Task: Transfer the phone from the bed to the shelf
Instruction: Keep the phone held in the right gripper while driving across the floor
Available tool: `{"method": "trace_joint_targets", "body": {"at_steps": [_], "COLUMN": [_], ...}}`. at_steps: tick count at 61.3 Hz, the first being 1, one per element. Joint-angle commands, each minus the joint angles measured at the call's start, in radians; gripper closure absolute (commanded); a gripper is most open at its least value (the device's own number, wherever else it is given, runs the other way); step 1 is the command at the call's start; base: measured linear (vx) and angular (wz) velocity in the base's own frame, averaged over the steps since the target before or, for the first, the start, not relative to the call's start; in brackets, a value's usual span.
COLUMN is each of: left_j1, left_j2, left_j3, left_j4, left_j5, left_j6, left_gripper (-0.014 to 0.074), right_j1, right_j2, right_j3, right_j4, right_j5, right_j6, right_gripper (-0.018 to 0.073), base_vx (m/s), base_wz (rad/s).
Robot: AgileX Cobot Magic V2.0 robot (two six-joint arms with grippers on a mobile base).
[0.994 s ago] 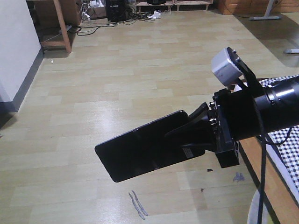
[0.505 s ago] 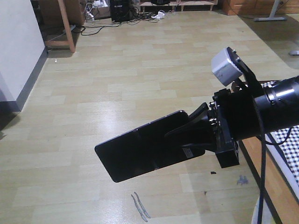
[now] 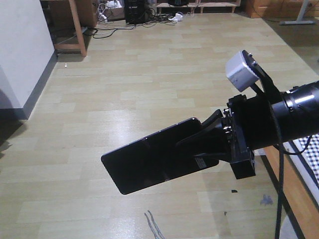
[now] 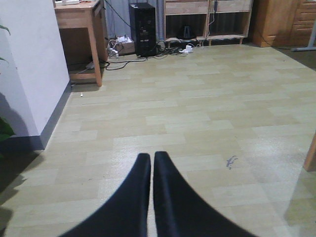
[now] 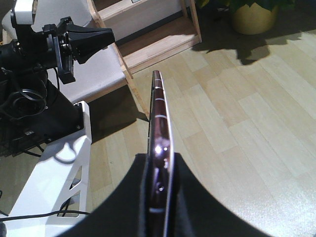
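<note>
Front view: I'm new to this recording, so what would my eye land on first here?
The black phone, clamped at one end by the right end effector, juts out over the pale plank floor in mid-picture. In the right wrist view it shows edge-on, its pinkish rim glinting. The left end effector is shut and empty, above the same floor.

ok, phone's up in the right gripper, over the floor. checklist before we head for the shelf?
1. Grip: right gripper shut on the thin black glossy phone, pinching one end only: ok.
2. Phone clear of the gingham-covered bed, over bare floor: ok.
3. Idle left gripper shut, empty: ok.
4. Route to the pale wooden shelving unit: floor open, cables lie near its foot: ok.
5. Free space on the shelf board: cannot tell.
</note>
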Motion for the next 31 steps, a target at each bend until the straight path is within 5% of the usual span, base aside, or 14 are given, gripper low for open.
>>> {"method": "trace_joint_targets", "body": {"at_steps": [1,31], "left_j1": [-0.003,-0.003], "left_j2": [-0.005,-0.005], "left_j3": [0.002,0.002], "left_j4": [-0.007,-0.007], "left_j5": [-0.073,-0.073], "left_j6": [-0.004,-0.004], "left_gripper": [0.0596,0.0596], "right_j1": [-0.001,-0.001], "right_j2": [-0.029,-0.029], "right_j3": [-0.023,-0.023], "right_j4": [0.093,0.093], "right_j5": [0.08,0.08], "right_j6": [-0.007,-0.007], "right_gripper": [0.056,0.056], "base_vx": [0.09,0.12], "base_wz": [0.13,0.08]}}
